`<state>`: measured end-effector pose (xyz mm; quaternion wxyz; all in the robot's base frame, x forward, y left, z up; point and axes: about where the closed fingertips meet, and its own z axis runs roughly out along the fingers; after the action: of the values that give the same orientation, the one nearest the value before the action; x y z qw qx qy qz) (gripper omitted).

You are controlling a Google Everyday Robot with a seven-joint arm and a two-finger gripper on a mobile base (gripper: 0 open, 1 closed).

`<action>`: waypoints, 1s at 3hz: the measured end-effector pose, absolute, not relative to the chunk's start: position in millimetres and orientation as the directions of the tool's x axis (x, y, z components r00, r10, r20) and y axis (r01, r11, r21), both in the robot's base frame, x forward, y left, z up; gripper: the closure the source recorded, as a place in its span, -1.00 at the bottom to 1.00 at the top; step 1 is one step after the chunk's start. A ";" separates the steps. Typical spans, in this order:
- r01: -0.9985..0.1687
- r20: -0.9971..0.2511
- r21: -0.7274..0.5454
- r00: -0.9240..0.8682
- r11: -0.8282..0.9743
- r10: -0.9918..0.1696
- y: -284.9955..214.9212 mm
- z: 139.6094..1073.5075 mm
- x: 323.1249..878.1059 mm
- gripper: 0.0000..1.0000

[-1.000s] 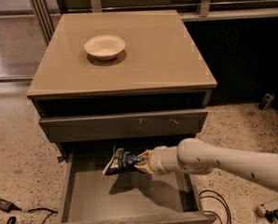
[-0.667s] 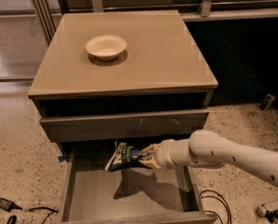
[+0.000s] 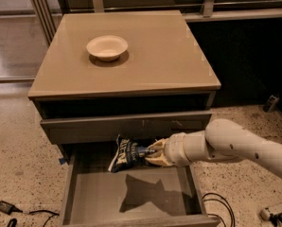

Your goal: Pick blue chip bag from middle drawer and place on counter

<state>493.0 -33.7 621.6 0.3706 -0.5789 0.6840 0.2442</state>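
Observation:
The blue chip bag (image 3: 125, 153) is dark navy with white lettering and hangs above the back of the open middle drawer (image 3: 96, 195), casting a shadow on the drawer's bare grey floor. My gripper (image 3: 148, 152) reaches in from the right on a white arm and is shut on the bag's right edge. The bag sits just below the scratched drawer front (image 3: 127, 126). The tan counter (image 3: 155, 56) tops the cabinet above.
A pale bowl (image 3: 107, 47) stands on the counter's left rear part. Cables (image 3: 216, 205) lie on the speckled floor at lower right and lower left. A dark wall and a metal rail run behind and to the right of the cabinet.
The gripper has lifted the bag a little, up near the scratched drawer front. The arm has risen in view.

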 end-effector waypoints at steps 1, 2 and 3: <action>-0.967 -0.760 -0.148 -0.024 0.208 -0.650 -42.2 672.8 498.7 1.00; -0.941 -0.688 -0.267 0.037 0.206 -0.725 -51.7 759.3 505.3 1.00; -0.943 -0.687 -0.266 0.038 0.202 -0.726 -50.3 758.3 505.1 1.00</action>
<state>505.1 -50.3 758.3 0.3753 -0.6148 0.6785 0.1443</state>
